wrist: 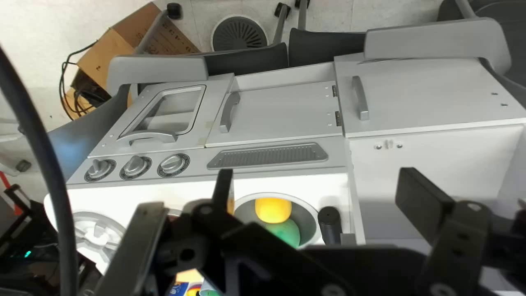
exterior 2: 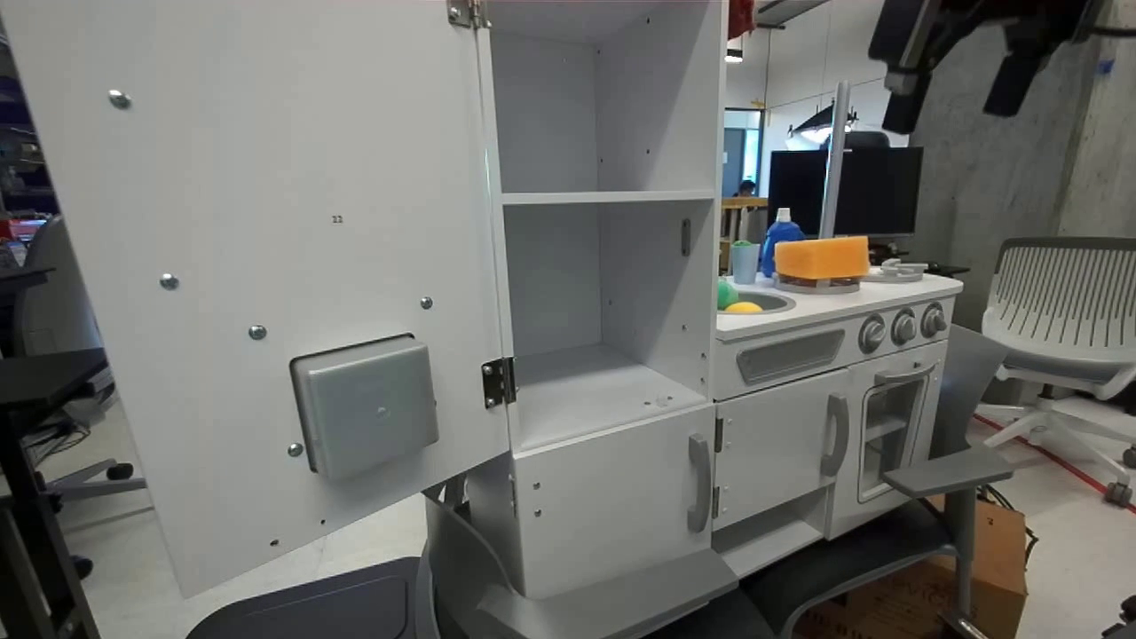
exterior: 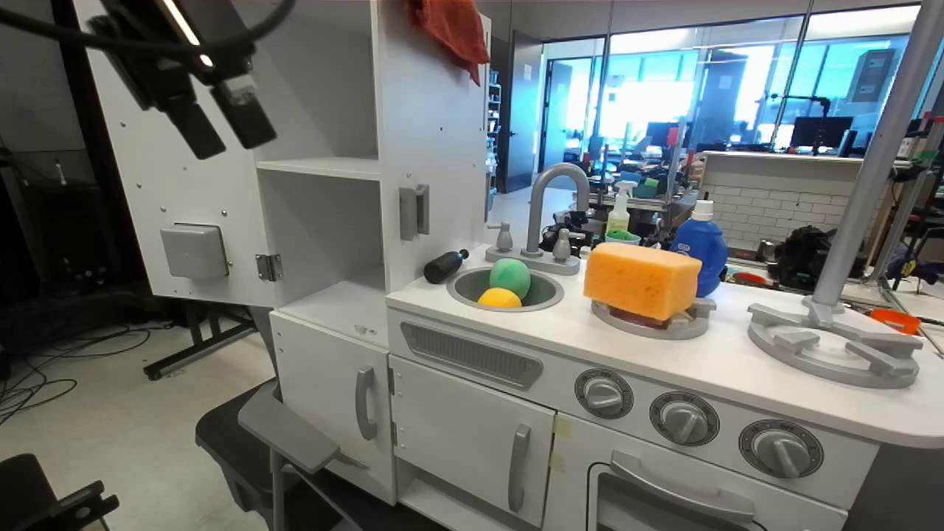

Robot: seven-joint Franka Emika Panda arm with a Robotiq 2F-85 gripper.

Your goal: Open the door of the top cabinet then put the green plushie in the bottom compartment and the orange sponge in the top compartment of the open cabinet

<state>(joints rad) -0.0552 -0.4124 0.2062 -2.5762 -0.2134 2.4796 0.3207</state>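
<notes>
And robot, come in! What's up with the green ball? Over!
Gripper open, empty. Cabinet door open. Green ball in sink. Yellow thing beside it, maybe in the way.

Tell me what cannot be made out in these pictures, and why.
Open white panel door: outer face turned away in both exterior views.
Red-orange cloth: top cut off by the picture edge in both exterior views.
Orange rectangular foam sponge: mostly hidden by the black gripper in the wrist view.
Round green ball: partly hidden by the tall white cabinet in an exterior view.

The door (exterior 2: 293,262) is cropped above; the green plushie (exterior: 511,276), partly hidden
</notes>
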